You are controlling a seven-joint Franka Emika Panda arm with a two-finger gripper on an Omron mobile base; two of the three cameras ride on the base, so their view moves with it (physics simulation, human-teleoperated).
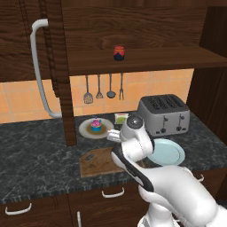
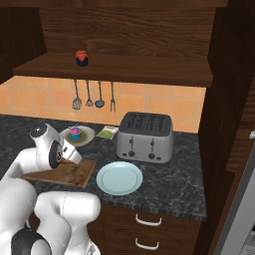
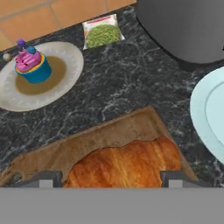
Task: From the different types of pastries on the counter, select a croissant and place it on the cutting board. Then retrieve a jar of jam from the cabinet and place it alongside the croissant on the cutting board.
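Note:
The golden-brown croissant (image 3: 127, 164) lies low over the wooden cutting board (image 3: 87, 142), right between my gripper (image 3: 109, 180) fingertips. One fingertip (image 3: 43, 179) stands just off its left end and the other close against its right end. Whether they press on it does not show. In the base views my arm bends down over the board (image 1: 95, 162) (image 2: 74, 172) and hides the croissant. The pink-frosted cupcake (image 3: 31, 65) (image 1: 95, 125) sits on a white plate behind the board. The jar of jam (image 1: 119, 52) (image 2: 82, 58) stands on the shelf of the open cabinet (image 1: 146, 62).
A pale blue plate (image 1: 167, 151) (image 3: 210, 118) lies right of the board, with a grey toaster (image 1: 164, 115) (image 2: 144, 137) behind it. A green packet (image 3: 101, 33) lies by the tiled wall. Utensils (image 1: 104, 88) hang under the shelf. The open cabinet door with its handle (image 1: 37, 71) stands at the left.

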